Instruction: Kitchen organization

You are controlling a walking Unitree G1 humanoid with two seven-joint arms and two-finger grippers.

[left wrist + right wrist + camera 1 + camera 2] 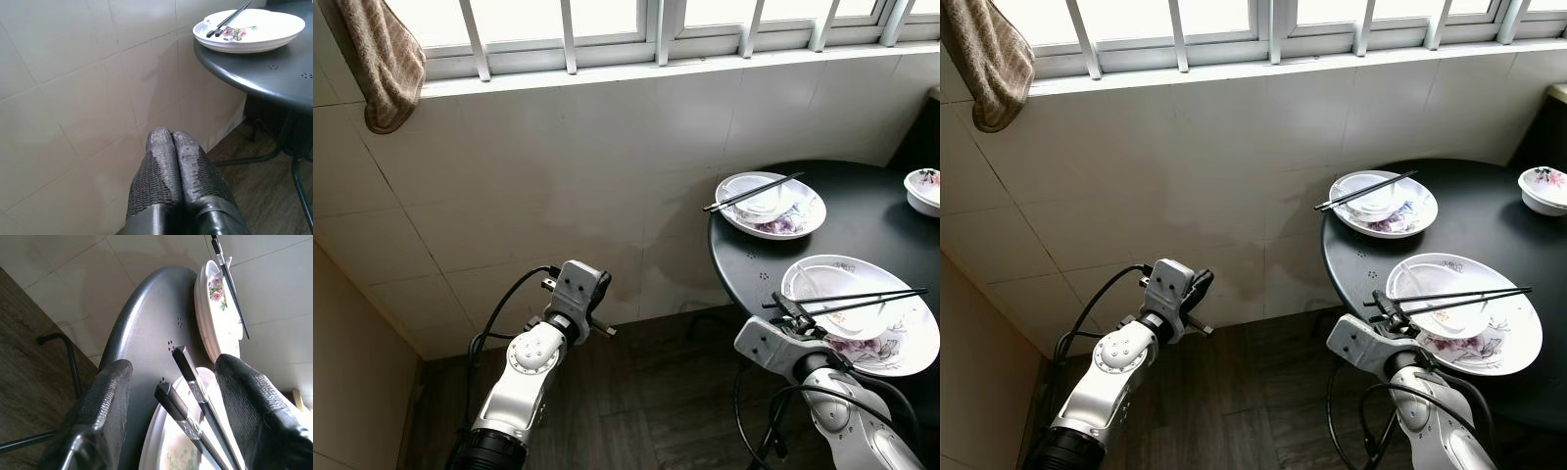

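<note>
On a round black table (pixel 756 260) lies a near white flowered plate (pixel 904 349) holding a bowl (pixel 837 291), with a pair of black chopsticks (pixel 862 299) laid across it. My right gripper (pixel 173 369) stands open at the table's edge. Its fingers (pixel 105 396) flank the chopsticks' near ends (pixel 188 379) without touching them. A far plate (pixel 806 219) carries another bowl (pixel 766 199) and a second pair of chopsticks (pixel 754 192). My left gripper (pixel 171 147) is shut and empty, held low in front of the tiled wall, left of the table.
A small flowered bowl (pixel 925 189) sits at the table's far right. The tiled wall (pixel 558 186) runs under a barred window (pixel 568 34), and a brown towel (pixel 382 59) hangs at upper left. Dark wood floor (pixel 636 411) and the table's legs (pixel 274 156) lie below.
</note>
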